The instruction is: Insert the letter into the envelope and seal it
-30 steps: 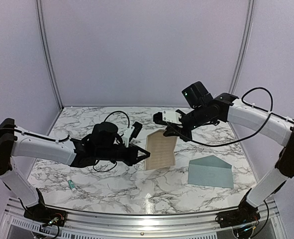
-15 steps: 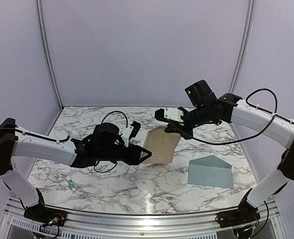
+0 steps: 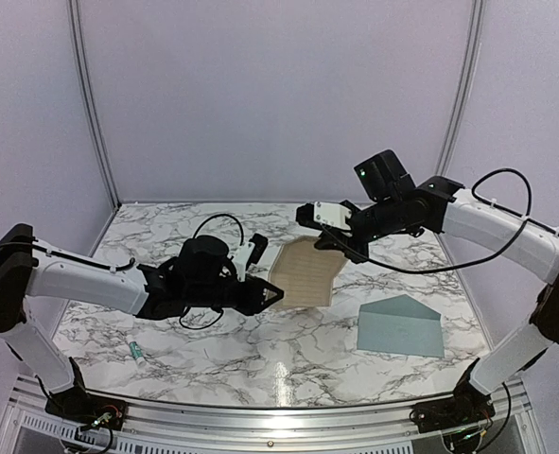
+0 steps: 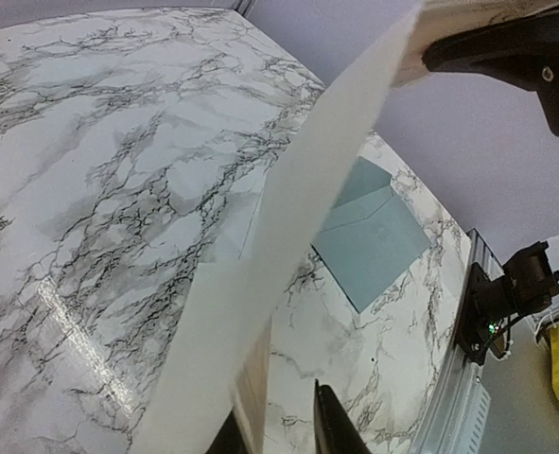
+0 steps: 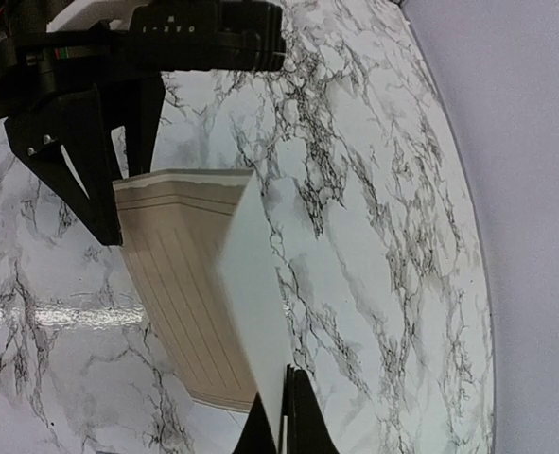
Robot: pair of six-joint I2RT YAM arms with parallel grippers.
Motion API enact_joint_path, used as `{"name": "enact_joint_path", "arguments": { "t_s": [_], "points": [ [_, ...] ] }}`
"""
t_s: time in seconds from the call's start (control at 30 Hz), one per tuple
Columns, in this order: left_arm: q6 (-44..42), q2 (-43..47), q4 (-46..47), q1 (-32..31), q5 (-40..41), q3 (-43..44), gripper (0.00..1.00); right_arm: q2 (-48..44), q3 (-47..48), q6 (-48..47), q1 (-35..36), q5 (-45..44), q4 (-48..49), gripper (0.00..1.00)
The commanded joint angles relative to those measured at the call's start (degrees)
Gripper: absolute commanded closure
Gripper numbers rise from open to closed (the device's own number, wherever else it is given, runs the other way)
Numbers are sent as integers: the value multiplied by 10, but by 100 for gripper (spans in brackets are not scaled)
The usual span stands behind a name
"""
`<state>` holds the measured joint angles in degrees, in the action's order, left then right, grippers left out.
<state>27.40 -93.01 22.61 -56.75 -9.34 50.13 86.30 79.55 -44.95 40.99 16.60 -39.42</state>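
Note:
The cream lined letter [image 3: 305,274] hangs tilted above the marble table, bowed between both arms. My right gripper [image 3: 331,241] is shut on its far top edge; the right wrist view shows the sheet [image 5: 180,284] pinched between the jaws [image 5: 284,426]. My left gripper [image 3: 275,295] is at the sheet's near left corner. In the left wrist view the sheet [image 4: 288,236] lies against one finger with a gap to the other, so the jaws [image 4: 279,435] stand open. The blue-grey envelope [image 3: 399,326] lies flat at the right, flap open, also in the left wrist view [image 4: 369,232].
A small green and white tube [image 3: 138,352] lies near the table's front left. A metal rail [image 3: 279,416] runs along the near edge. Walls enclose the table at the back and sides.
My right gripper still holds the letter's far edge off the table, so the sheet hangs bowed. My left gripper has shifted slightly right at the near corner.

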Motion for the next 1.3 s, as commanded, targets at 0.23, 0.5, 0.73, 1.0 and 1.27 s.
{"name": "enact_joint_path", "arguments": {
  "t_s": [0.23,0.5,0.73,1.0,1.27],
  "points": [
    [18,-31,13,-2,39,14,100,-34,-4,12,4,4,12,100],
    [27,-6,65,-1,57,-6,100,-62,-40,7,5,49,-10,100],
    [29,4,101,-1,34,-16,100,-65,-116,6,53,121,-56,62],
    [-23,33,114,8,40,-39,100,-64,-154,0,91,151,-117,49],
    [-129,69,89,12,-4,-58,100,-110,-87,-22,19,182,-144,45]
  ]
}}
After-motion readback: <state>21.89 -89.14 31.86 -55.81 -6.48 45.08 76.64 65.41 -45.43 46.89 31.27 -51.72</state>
